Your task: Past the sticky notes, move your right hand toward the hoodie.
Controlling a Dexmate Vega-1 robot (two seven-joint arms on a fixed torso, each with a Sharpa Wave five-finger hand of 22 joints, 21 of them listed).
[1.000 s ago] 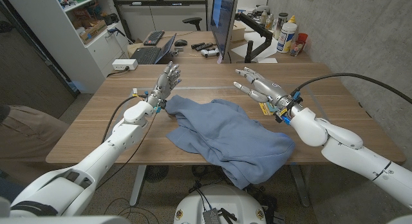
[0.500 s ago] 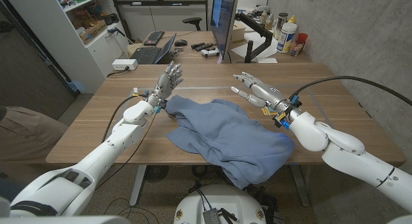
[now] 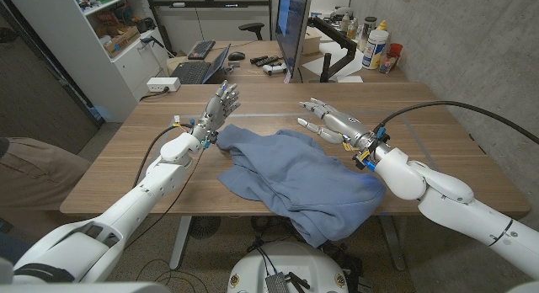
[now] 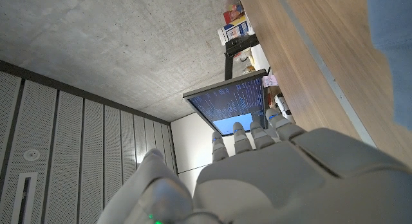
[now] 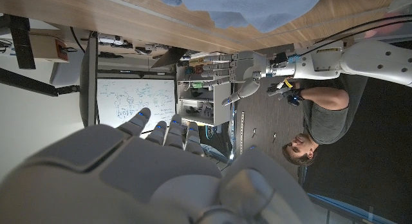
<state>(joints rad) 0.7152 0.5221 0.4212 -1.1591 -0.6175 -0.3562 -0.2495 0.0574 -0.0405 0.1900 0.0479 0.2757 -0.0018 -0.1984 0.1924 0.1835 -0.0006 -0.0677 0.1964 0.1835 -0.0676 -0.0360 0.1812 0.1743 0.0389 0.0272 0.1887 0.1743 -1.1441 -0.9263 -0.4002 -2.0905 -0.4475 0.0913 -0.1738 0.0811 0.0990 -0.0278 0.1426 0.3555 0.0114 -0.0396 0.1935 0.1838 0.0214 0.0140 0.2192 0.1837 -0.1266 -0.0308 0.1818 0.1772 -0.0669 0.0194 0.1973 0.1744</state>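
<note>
The hoodie (image 3: 296, 182) lies crumpled in a blue heap across the middle of the tabletop (image 3: 126, 154), its near edge spilling over the tabletop's near rim. My right robot hand (image 3: 324, 120) hovers just past the hoodie's far right shoulder, fingers spread and reaching leftward, holding nothing. Over the last second it has slid left and a little farther from me: its fingertips (image 3: 301, 122) were already just beyond the hoodie's far right edge, and they are still there now. I read that as the approach nearly complete; what seems to remain is a short drop onto the fabric. I cannot make out any sticky notes on the tabletop, so I cannot say whether I have passed them.

My left robot hand (image 3: 221, 102) has not moved: it stands upright at the hoodie's far left corner, fingers apart and pointing away from me, gripping nothing, with its wrist just beside the cloth.

Farther back, a monitor (image 3: 292, 28) stands on a second desk with a laptop (image 3: 200, 69) to its left.
</note>
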